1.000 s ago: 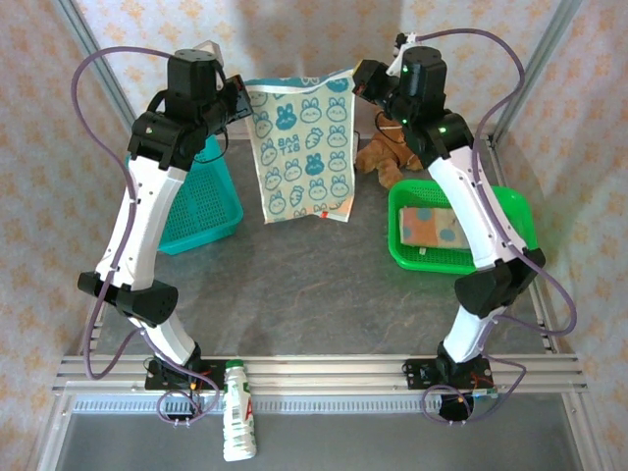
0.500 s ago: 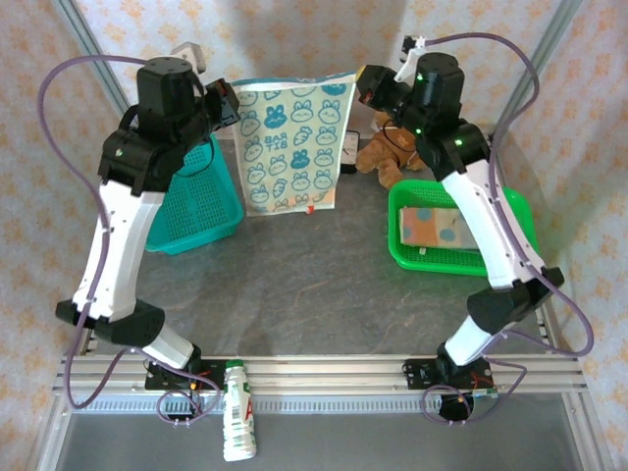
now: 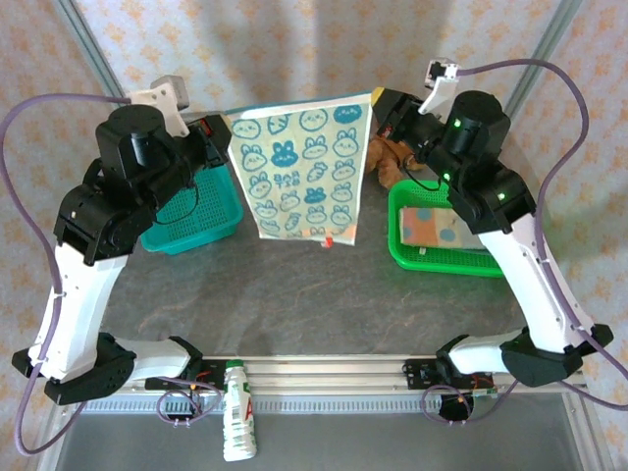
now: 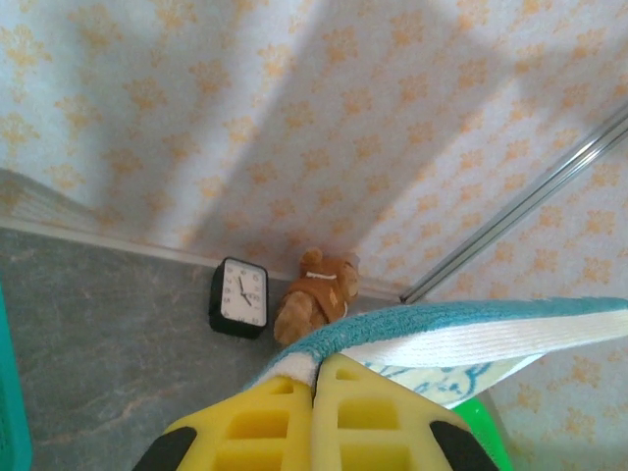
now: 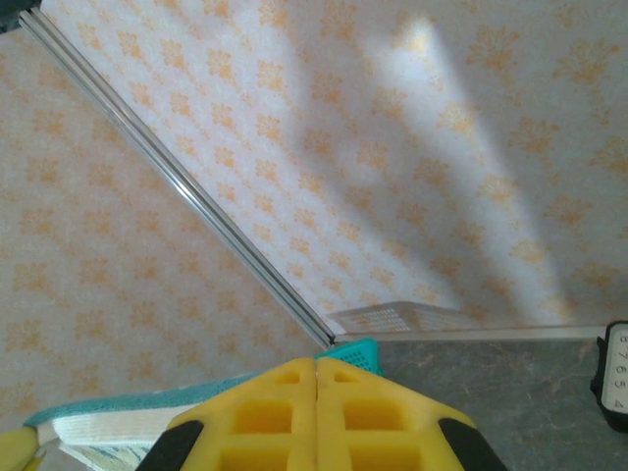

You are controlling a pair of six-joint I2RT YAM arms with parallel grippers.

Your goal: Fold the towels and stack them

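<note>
A cream towel (image 3: pixel 299 167) printed with blue bunny heads hangs spread out in the air above the back of the table. My left gripper (image 3: pixel 224 126) is shut on its top left corner and my right gripper (image 3: pixel 378 101) is shut on its top right corner. In the left wrist view the yellow fingers (image 4: pixel 316 365) pinch the towel's teal-edged corner (image 4: pixel 471 334). In the right wrist view the shut gripper (image 5: pixel 316 363) has the towel's edge (image 5: pixel 108 422) running off to its left. A folded orange-and-blue dotted towel (image 3: pixel 432 228) lies in the green tray (image 3: pixel 461 263).
A teal basket (image 3: pixel 191 221) stands at the back left under my left arm. A brown teddy bear (image 3: pixel 388 162) and a black clock (image 4: pixel 238 297) sit against the back wall. A white bottle (image 3: pixel 235 412) lies on the rail at the near edge.
Both arms have risen and swung outward, lifting the bunny towel higher and stretching its top edge wider. Both grips have stayed shut.
</note>
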